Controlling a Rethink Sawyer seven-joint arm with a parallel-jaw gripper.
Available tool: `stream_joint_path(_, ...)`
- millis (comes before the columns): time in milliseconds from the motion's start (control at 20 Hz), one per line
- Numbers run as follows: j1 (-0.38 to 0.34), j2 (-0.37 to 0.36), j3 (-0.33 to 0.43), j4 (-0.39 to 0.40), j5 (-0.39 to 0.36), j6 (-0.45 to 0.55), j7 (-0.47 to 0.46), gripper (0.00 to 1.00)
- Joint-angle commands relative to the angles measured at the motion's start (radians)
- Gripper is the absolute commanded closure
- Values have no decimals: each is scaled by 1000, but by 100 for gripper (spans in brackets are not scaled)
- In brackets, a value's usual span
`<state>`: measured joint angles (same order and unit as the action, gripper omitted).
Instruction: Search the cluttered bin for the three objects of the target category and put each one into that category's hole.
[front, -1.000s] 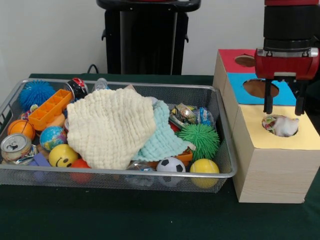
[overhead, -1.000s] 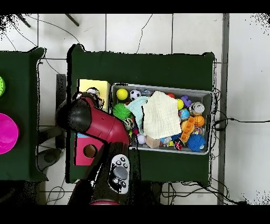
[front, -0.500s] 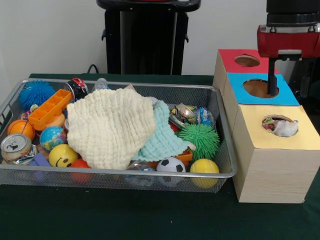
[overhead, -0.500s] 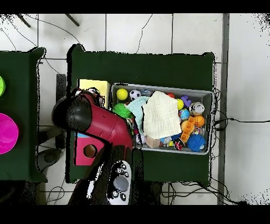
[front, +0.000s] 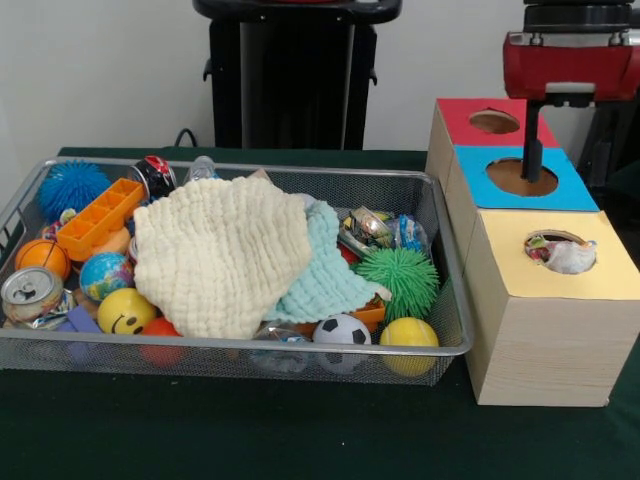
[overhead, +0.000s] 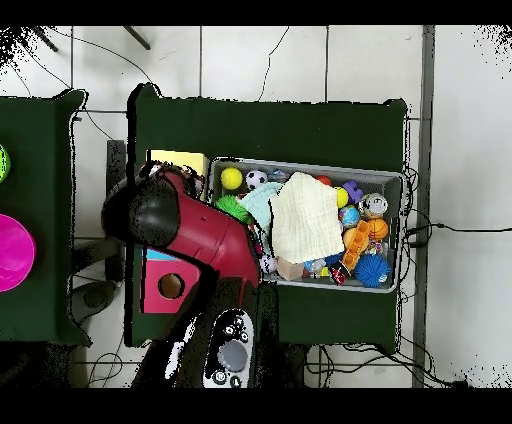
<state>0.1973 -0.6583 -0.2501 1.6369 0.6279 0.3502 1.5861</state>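
Observation:
The wire-mesh bin (front: 250, 345) is full of toys and shows in the overhead view too (overhead: 392, 178). One white crumpled wrapper (front: 567, 255) lies in the yellow-surround hole of the largest wooden box (front: 545, 340). A shiny multicoloured wrapper (front: 367, 228) and a blue-and-white one (front: 411, 233) lie in the bin's right part, by the green spiky ball. My gripper (front: 566, 170) hangs open and empty high above the boxes, over the yellow-surround one. In the overhead view the red arm (overhead: 195, 230) hides the gripper.
A cream cloth (front: 220, 250) and a pale blue cloth (front: 325, 278) cover the bin's middle. A green spiky ball (front: 400, 278), a silver can (front: 30, 292), an orange tray (front: 98, 215) and several balls lie around them. The blue-surround hole (front: 522, 177) and red-surround hole (front: 490, 121) lie behind the yellow one.
My gripper has risen from just above the yellow hole and stayed over the yellow box. The white wrapper stays in the yellow hole.

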Motion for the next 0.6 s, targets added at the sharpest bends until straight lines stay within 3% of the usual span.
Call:
stream_joint_path(50, -20, 11, -52, 29, -89, 194, 195, 0)
stream_joint_path(350, -117, -18, -29, 87, -167, 183, 52, 0)
stream_joint_path(600, -190, -32, 3, 98, -245, 199, -4, 0)
